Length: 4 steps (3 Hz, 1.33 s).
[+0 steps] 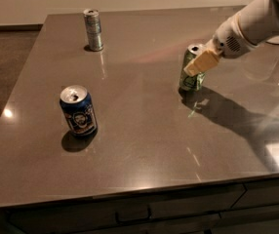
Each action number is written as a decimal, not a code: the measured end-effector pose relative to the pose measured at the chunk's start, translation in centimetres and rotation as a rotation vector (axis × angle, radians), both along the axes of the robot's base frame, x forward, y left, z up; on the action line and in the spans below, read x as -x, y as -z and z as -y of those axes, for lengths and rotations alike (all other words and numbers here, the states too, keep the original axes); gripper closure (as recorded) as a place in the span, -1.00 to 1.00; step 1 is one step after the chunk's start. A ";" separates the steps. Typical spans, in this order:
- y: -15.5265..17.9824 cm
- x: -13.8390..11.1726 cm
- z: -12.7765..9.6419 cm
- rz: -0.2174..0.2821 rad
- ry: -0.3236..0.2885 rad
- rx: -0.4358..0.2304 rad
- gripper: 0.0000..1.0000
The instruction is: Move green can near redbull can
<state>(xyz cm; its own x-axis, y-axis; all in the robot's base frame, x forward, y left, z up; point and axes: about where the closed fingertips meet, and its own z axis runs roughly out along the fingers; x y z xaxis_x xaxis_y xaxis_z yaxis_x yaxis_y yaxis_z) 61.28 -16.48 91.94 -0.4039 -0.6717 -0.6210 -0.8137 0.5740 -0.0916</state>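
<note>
The green can (190, 79), olive with a silver top, is at the right middle of the dark table (139, 145). My gripper (193, 67) reaches in from the upper right and is shut on the can. One tan finger (201, 62) lies across its front and the other is hidden behind it. The can tilts slightly. The redbull can (93, 29), slim and silver-grey, stands upright at the far left of the table, well apart from the green can.
A dark blue can (78, 110) with a white picture stands at the front left. My white arm (256, 23) crosses the table's far right corner. The table's front edge (139, 191) runs above drawer fronts. Brown floor lies to the left.
</note>
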 end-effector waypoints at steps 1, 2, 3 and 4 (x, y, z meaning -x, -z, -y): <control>-1.6 -1.8 -2.3 0.014 -0.050 -0.033 0.95; -3.0 -3.5 -5.2 0.031 -0.102 -0.060 1.00; -3.0 -3.5 -5.2 0.031 -0.102 -0.060 1.00; -2.6 -3.9 -5.3 0.020 -0.093 -0.030 1.00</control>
